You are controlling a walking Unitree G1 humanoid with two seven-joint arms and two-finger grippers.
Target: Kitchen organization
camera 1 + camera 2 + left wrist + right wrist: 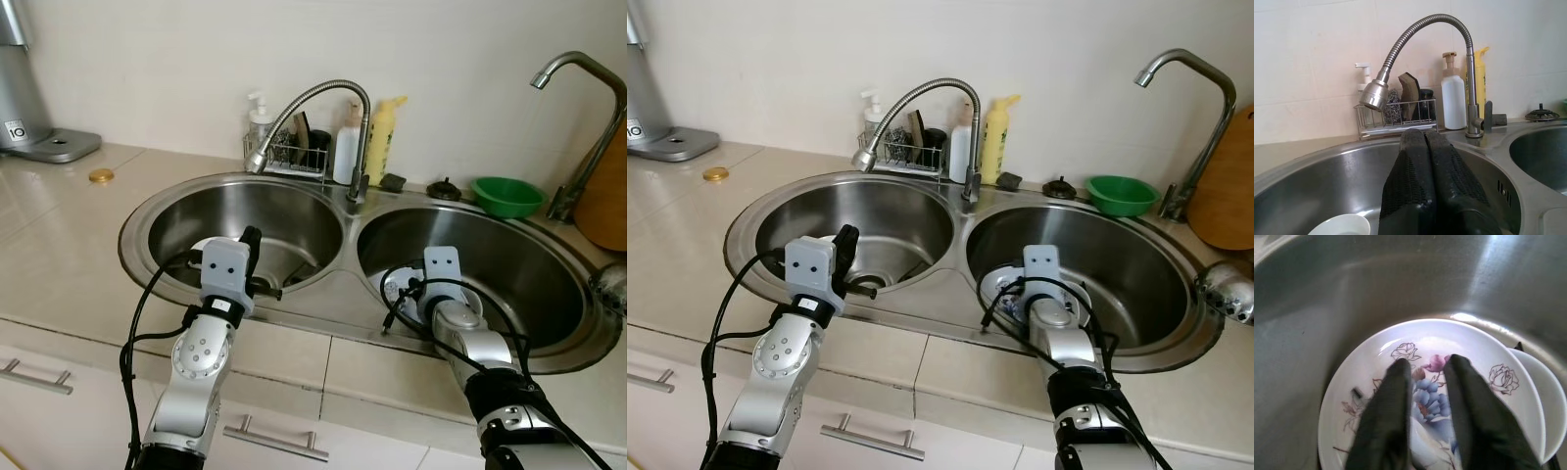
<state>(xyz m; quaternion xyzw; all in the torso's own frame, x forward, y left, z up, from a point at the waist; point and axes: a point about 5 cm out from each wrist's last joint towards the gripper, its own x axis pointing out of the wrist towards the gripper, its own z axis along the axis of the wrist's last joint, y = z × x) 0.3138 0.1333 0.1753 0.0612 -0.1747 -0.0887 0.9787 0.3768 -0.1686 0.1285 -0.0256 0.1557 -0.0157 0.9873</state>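
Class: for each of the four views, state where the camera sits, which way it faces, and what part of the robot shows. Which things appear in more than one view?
Left eye: head, facing down at the double sink; both arms show.
Right eye: beside it, same scene.
Left wrist: along the shut left gripper toward the faucet.
Right wrist: over the open right gripper, down at the flowered plate.
Shared: faucet, plate.

A white plate (1400, 377) with blue and pink flowers and outlined roses leans against the front wall of the right basin of the steel double sink (338, 294). It overlaps a plain white dish (1547, 401) beside it. In the left basin, a small white bowl (1342, 226) sits near the front wall, rim up.
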